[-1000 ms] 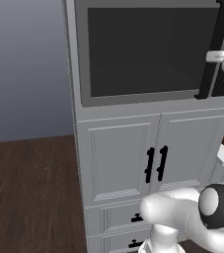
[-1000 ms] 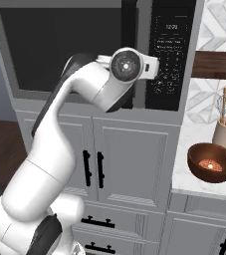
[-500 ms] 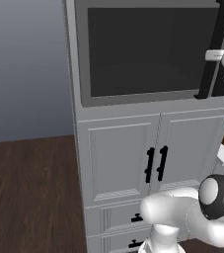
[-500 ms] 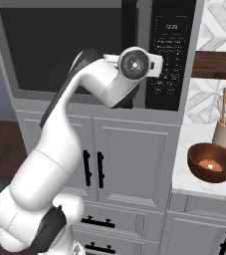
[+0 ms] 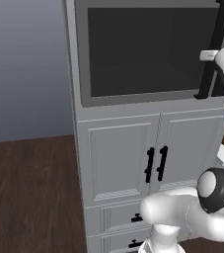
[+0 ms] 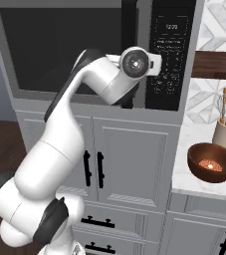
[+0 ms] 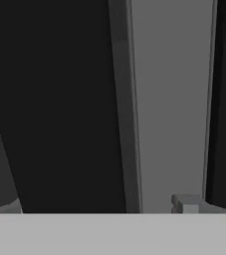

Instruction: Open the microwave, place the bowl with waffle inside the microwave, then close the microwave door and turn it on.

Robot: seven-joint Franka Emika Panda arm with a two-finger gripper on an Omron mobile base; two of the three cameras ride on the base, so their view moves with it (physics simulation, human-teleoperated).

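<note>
Tool (image 7: 102, 206) fingers stood wide apart, holding nothing, close before the microwave door (image 7: 169, 99), its grey frame edge and black bar handle (image 6: 129, 30) running upright. Microwave (image 5: 148, 49) sat shut above grey cupboards, facing the robot. Bowl (image 6: 212, 162) rested on the counter (image 6: 184, 174) to the right. Compared with a second earlier, the arm's wrist had swung further right toward the handle.
</note>
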